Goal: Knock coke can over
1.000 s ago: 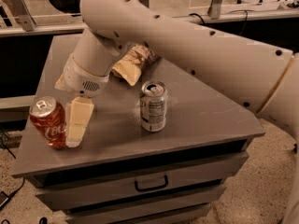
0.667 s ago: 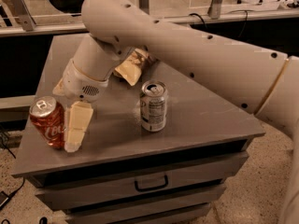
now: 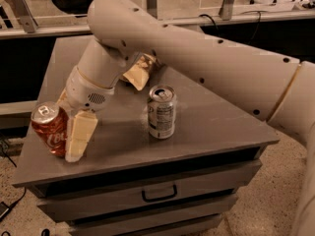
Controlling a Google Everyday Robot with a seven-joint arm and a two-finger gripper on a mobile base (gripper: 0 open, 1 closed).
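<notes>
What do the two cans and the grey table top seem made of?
Red upright drink can, beside the cream pincer at the front-left: metal, glossy print, shiny lid. Silver upright can: metal too, shiny lid. Grey table top: matte, maybe painted metal.

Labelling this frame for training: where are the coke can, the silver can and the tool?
coke can (image 3: 49, 132): camera view, red side wall.
silver can (image 3: 161, 114): camera view, printed side wall.
tool (image 3: 78, 134): camera view, pale tip, close beside the coke can.
</notes>
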